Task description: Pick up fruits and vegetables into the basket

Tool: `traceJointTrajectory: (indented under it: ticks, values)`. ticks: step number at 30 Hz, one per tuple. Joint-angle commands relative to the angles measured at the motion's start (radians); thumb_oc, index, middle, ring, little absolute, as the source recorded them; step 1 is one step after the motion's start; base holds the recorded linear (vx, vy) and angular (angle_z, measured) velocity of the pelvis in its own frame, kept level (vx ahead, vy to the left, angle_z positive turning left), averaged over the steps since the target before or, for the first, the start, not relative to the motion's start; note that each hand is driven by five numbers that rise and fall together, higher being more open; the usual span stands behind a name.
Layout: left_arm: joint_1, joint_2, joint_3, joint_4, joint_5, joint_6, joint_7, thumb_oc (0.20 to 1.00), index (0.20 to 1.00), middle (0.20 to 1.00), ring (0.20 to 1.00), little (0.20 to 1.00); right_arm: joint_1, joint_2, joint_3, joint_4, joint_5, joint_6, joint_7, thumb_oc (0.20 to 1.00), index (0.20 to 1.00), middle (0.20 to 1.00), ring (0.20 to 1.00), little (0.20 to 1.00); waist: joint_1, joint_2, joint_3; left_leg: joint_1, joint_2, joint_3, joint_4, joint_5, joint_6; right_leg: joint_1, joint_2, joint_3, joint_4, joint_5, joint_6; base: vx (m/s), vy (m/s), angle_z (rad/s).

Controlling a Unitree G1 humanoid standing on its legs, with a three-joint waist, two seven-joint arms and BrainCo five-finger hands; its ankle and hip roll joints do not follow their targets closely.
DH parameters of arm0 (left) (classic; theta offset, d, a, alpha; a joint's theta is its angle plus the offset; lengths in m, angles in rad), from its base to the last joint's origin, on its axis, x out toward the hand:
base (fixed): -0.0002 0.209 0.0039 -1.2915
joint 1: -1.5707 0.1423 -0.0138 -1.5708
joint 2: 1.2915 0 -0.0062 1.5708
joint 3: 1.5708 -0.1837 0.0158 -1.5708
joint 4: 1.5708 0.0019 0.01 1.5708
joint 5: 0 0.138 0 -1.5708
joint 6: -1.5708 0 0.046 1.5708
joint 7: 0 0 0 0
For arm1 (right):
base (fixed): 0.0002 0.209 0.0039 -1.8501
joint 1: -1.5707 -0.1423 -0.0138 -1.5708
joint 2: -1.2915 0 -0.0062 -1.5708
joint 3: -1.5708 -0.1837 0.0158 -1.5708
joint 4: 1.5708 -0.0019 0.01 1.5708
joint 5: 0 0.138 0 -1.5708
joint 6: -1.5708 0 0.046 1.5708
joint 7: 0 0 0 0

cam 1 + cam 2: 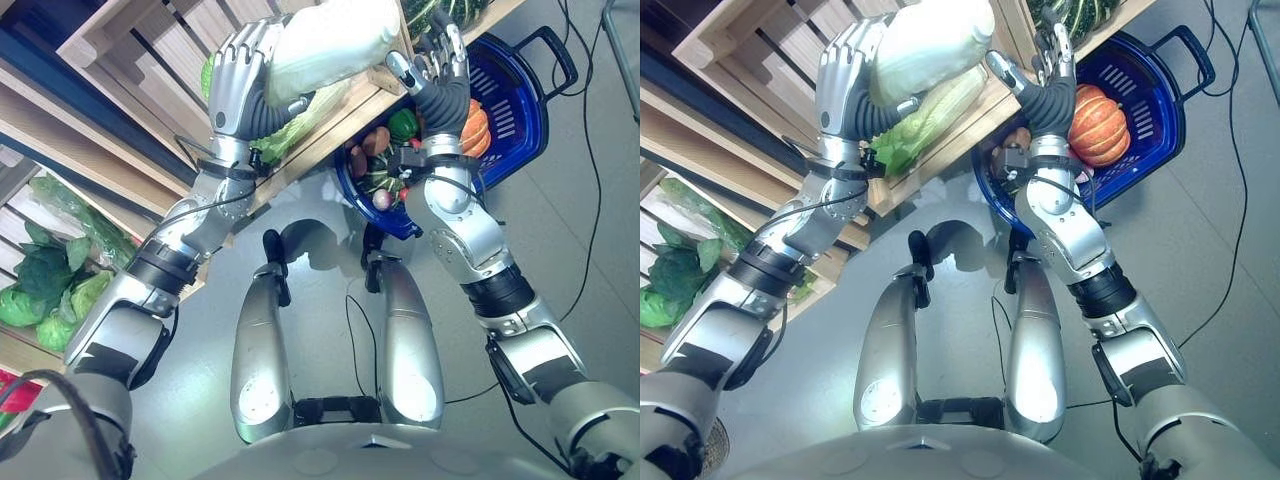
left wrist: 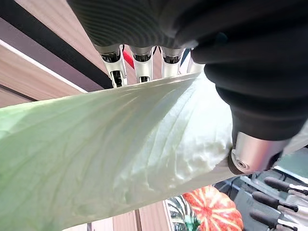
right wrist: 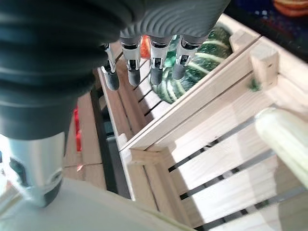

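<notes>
Carrying step: left eye view has left hand (image 1: 237,75) wrapped round the napa cabbage (image 1: 330,45), held up over the wooden crate (image 1: 120,45); right hand (image 1: 440,60) relaxed, fingers straight, beside its pale end

Right eye view: blue basket (image 1: 1160,95) just beyond, pumpkin (image 1: 1098,125) inside

Left wrist view: fingers and thumb clamp the leaf

Right wrist view: striped squash (image 3: 192,65) in a crate

Next, I'd judge: swing over basket, lower, let go

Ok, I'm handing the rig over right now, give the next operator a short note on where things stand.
Left hand: curled round a pale napa cabbage, held up by the wooden crates.
Right hand: open, fingers straight, empty, beside the cabbage's end.
Blue basket on the floor already holds an orange pumpkin and other vegetables.
Left: put the cabbage in the basket; green leafy produce remains on the lower shelf.
</notes>
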Motion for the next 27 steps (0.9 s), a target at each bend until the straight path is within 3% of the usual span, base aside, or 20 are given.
traceJointTrajectory:
  ticks: [1,7,14,22,27]
  values:
    - [-0.063,0.02,-0.019,-0.127,0.066,-0.026,0.039,0.2,0.2,0.2,0.2,0.2,-0.031,0.059,0.017,-0.042,0.177,-0.047,0.099,1.0,1.0,1.0,1.0,1.0,0.012,-0.034,-0.043,0.017,-0.031,0.091,-0.002,-0.045,0.045,0.046,0.016,0.01,-0.041,-0.011,0.062,0.0,-0.043,0.0]
    - [-0.073,0.005,-0.046,-0.133,0.098,-0.008,-0.01,0.2,0.2,0.2,0.2,0.2,-0.027,0.095,0.036,-0.006,0.272,-0.063,0.162,1.0,1.0,1.0,1.0,1.0,0.021,-0.038,-0.043,0.029,-0.033,0.087,-0.003,-0.044,0.045,0.061,0.012,0.0,-0.041,-0.01,0.063,0.0,-0.031,0.02]
    - [-0.077,-0.008,-0.099,-0.144,0.081,0.03,-0.142,0.2,0.2,0.2,0.2,0.2,-0.042,0.112,0.06,-0.023,0.389,-0.035,0.344,1.0,1.0,1.0,1.0,1.0,0.032,-0.041,-0.043,0.038,-0.036,0.078,-0.004,-0.045,0.048,0.074,0.006,-0.012,-0.042,-0.01,0.066,0.0,-0.014,0.01]
    - [-0.074,-0.012,-0.144,-0.166,0.073,0.141,-0.331,0.2,0.2,0.2,0.2,0.2,-0.076,0.084,0.075,-0.042,0.21,-0.08,0.392,1.0,1.0,1.0,1.0,1.0,0.041,-0.043,-0.043,0.035,-0.043,0.065,-0.003,-0.049,0.051,0.075,-0.001,-0.024,-0.044,-0.007,0.075,0.0,-0.006,0.01]
    - [-0.069,-0.008,-0.172,-0.194,0.096,0.151,-0.446,0.2,0.2,0.2,0.2,0.2,-0.109,0.059,0.068,-0.068,0.171,-0.096,0.425,1.0,1.0,1.0,1.0,1.0,0.043,-0.035,-0.043,0.039,-0.049,0.061,-0.009,-0.051,0.053,0.083,-0.006,-0.029,-0.055,-0.006,0.08,-0.01,0.014,0.04]
